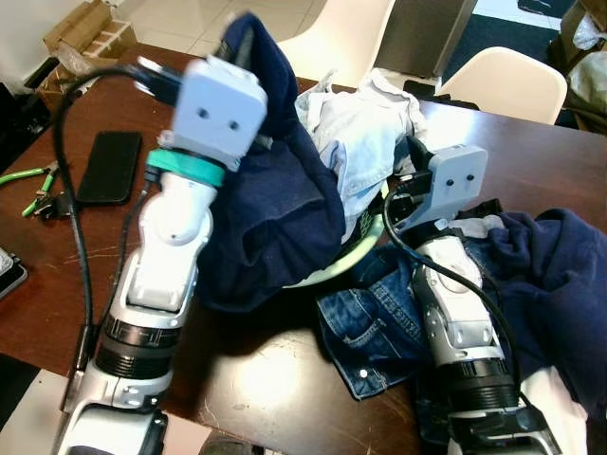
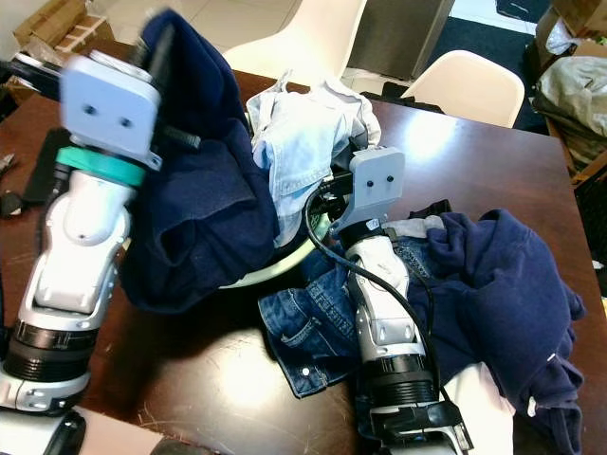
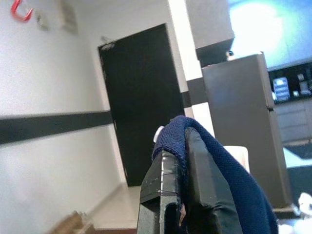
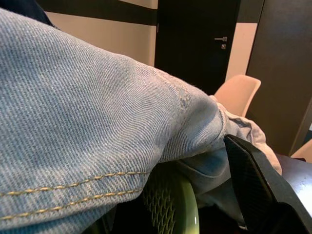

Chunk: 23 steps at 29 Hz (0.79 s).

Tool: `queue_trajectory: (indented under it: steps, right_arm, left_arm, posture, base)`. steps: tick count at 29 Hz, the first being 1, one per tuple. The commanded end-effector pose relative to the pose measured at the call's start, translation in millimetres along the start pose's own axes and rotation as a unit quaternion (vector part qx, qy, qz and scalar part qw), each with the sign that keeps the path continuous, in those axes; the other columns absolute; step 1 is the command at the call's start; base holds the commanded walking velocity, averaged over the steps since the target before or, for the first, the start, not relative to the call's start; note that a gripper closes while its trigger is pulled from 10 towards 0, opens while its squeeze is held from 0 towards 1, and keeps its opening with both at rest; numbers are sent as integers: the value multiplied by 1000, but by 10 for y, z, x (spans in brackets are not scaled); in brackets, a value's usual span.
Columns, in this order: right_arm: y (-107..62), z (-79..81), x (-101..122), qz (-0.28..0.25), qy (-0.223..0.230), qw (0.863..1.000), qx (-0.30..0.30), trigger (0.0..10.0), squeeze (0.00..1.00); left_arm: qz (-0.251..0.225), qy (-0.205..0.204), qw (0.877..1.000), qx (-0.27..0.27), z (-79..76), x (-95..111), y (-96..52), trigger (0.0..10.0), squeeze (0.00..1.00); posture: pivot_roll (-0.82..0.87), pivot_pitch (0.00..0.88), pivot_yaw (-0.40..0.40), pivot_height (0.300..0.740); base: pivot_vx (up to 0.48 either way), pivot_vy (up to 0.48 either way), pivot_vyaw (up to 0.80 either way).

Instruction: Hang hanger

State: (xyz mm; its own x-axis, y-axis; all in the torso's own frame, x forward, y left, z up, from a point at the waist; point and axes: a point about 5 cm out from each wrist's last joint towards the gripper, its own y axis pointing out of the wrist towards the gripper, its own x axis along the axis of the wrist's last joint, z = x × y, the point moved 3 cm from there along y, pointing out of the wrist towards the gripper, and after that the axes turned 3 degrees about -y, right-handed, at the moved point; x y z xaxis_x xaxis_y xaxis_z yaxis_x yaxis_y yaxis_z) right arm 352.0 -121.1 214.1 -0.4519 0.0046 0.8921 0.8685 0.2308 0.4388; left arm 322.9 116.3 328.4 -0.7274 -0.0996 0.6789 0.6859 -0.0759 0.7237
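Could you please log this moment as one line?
left end effector: shut on navy garment, raised | right end effector: under light denim shirt

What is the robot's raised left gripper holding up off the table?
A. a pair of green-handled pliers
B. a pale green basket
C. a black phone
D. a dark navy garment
D. The left gripper is clamped on a dark navy garment, lifted above the table; the black phone lies flat on the table beside that arm.
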Motion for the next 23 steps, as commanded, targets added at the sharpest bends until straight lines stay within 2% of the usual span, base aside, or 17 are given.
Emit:
queue_trajectory:
  steps: [1, 6, 12, 14, 18, 23]
  right_arm:
    - [25, -12, 46, -6, 1, 1000, 0, 10000, 0]
    - [24, -51, 76, -11, 0, 1000, -7, 10000, 0]
    - [77, -192, 328, -52, -3, 998, -35, 10000, 0]
    - [77, -192, 328, -52, -3, 998, -35, 10000, 0]
    - [114, -337, 624, -93, -34, 995, -28, 10000, 0]
    - [110, -378, 666, -96, -49, 994, -17, 10000, 0]
  left_arm:
    - [-10, -11, 1000, 0, -37, 71, 32, 10000, 0]
    - [-20, -6, 1000, -11, -71, 117, 43, 10000, 0]
    - [-41, 0, 999, -33, -130, 233, 75, 10000, 0]
    - [-41, 0, 999, -33, -130, 233, 75, 10000, 0]
    - [-29, -3, 999, -43, -101, 210, 58, 10000, 0]
    - [-22, -3, 999, -45, -64, 185, 52, 10000, 0]
  posture:
    - [45, 125, 12, 740]
    - [38, 123, 14, 740]
    - [29, 114, 22, 740]
    - [29, 114, 22, 740]
    - [22, 107, 28, 740]
    - [21, 106, 30, 740]
  base:
    - [0, 0, 0]
    - [-112, 0, 0]
    - [-329, 0, 0]
    - [-360, 0, 0]
    - [-385, 0, 0]
    - [-383, 0, 0]
